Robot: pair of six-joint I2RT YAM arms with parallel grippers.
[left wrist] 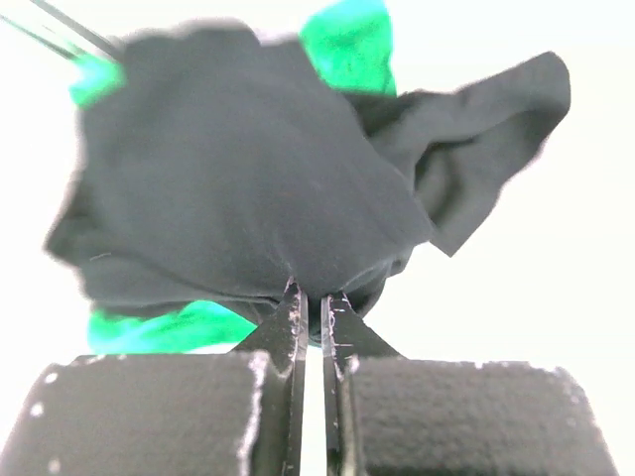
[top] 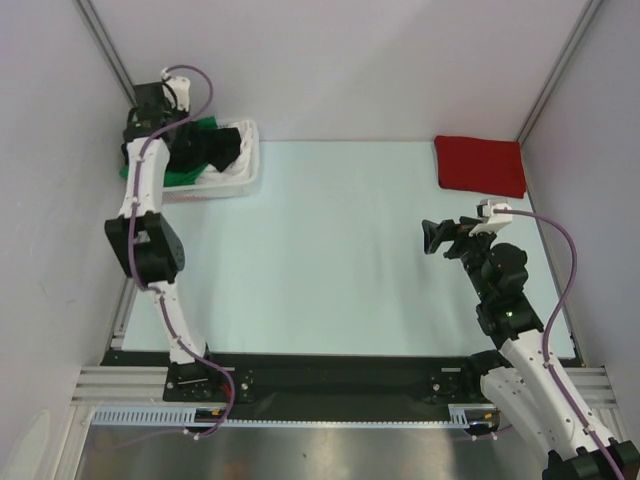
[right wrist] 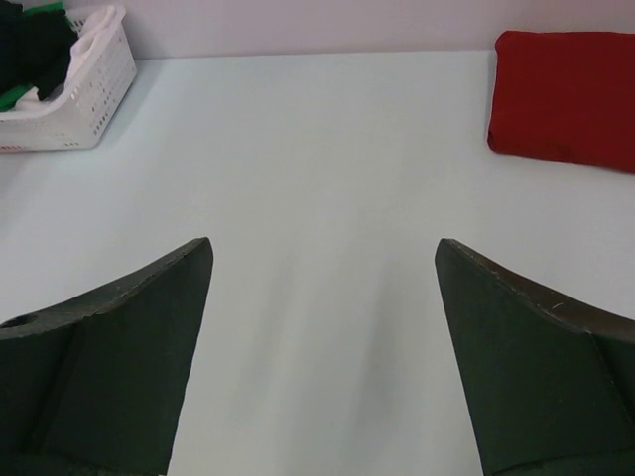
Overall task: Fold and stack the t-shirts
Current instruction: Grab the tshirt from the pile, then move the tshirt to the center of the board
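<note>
**Left hand pinching the black shirt at the basket, right hand waiting spread**

The left arm is reaching far out to the back left corner of the table [top: 320,260], its upper links rising steeply and the wrist bending over the white plastic basket [top: 247,172]. The left hand [left wrist: 310,297] is pressing its two fingers almost together, leaving only a thin slit between them, and a fold of the black t-shirt [left wrist: 248,169] is sitting caught at their tips. The right arm is standing on the right side of the table, its wrist turned towards the left. The right hand [right wrist: 322,248] is holding its fingers wide apart, with nothing between them, above bare table.

The black t-shirt is bunching up in a loose, rumpled heap, one flap sticking out to the side in the left wrist view. The green t-shirt [left wrist: 347,45] is showing behind and beneath it in bright patches; both are lying crumpled in the basket. The red t-shirt [top: 480,165] is lying folded into a neat flat rectangle at the back right corner of the table, well apart from the basket.
</note>
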